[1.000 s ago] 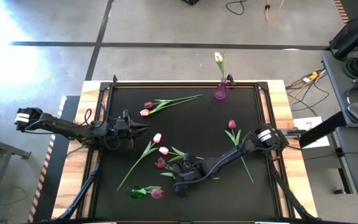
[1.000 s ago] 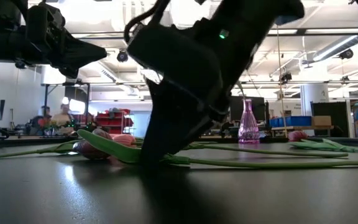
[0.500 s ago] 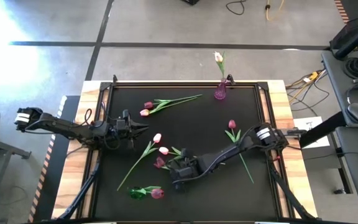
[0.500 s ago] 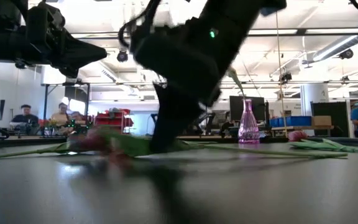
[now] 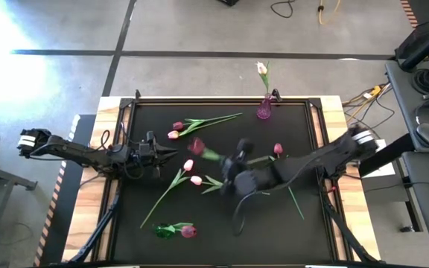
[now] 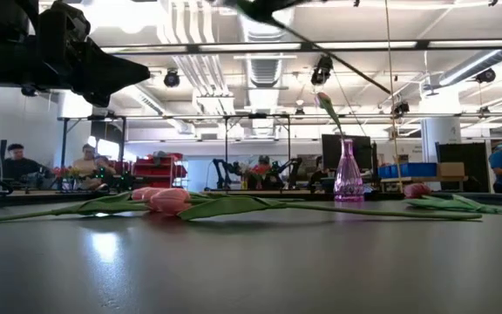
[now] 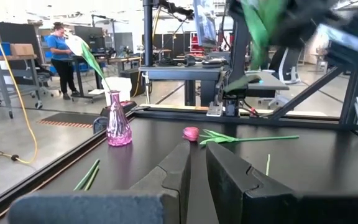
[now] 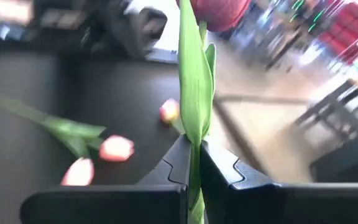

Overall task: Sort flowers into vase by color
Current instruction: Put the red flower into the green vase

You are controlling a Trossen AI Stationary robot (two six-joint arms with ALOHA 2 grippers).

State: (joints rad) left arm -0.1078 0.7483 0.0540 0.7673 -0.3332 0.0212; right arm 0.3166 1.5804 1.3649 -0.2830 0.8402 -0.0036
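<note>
My right gripper hangs above the middle of the black table, shut on a dark magenta tulip whose head points toward the table's left. In the right wrist view its leaf and head stand out beyond the fingers. My left gripper waits shut at the left, holding nothing. A pink vase at the far edge holds one pale tulip. Several more tulips, pale pink and magenta, lie flat on the table. My right gripper pinches the tulip's thin green stem between its two fingers, below the leaf. The fingers reach in from the table's right. The tulip is lifted clear of the table and tilted, head toward the left, with its stem slanting down behind.
A small green vase lies near the front left with a magenta head beside it. Two tulips lie at the far left with their stems toward the pink vase. People sit and stand in the room beyond the table.
My right gripper has shut on the magenta tulip's stem near the table's front middle. It has then risen out of the low view and gone toward the far edge. The tulip has come up off the table with it, leaving the pale tulips lying where they were.
</note>
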